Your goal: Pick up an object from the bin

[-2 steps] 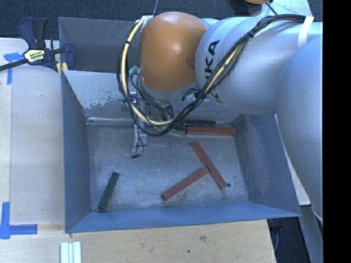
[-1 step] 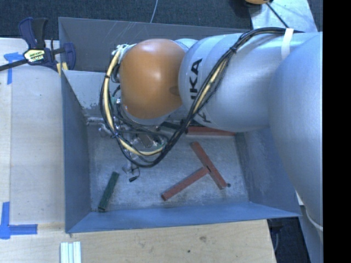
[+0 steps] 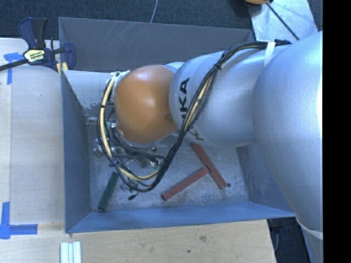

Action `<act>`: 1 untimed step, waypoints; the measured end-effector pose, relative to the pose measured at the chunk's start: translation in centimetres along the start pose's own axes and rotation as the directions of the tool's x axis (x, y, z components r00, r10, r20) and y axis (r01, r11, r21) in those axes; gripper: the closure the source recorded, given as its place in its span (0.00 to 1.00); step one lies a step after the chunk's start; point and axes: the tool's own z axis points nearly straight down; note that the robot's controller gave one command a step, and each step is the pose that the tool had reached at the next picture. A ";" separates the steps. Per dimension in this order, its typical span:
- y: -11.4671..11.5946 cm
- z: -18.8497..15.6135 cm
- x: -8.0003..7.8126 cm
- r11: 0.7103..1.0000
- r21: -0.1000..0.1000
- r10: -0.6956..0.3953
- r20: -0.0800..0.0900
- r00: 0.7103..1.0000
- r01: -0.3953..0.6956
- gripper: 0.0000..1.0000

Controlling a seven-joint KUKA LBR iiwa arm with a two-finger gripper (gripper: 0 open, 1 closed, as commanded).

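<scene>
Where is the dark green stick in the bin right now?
The dark green stick lies on the bin floor near its lower-left corner in the camera view, beside the arm's cables, with two reddish-brown sticks further right.

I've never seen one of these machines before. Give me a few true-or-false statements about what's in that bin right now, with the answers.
1. A reddish-brown flat stick meets a second reddish-brown flat stick in the right half of the grey metal bin. True.
2. The silver robot arm reaches in from the left of the camera view. False: it comes in from the right.
3. A dark green thin stick lies near the bin's lower left corner. True.
4. The rounded cover on the arm's wrist is blue. False: the rounded orange cover is orange.
5. The dark green thin stick lies across the reddish-brown ones. False: it lies apart from them.
</scene>
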 end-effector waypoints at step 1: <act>1.6 4.8 0.0 0.949 0.000 -0.316 -0.001 0.949 0.316 0.00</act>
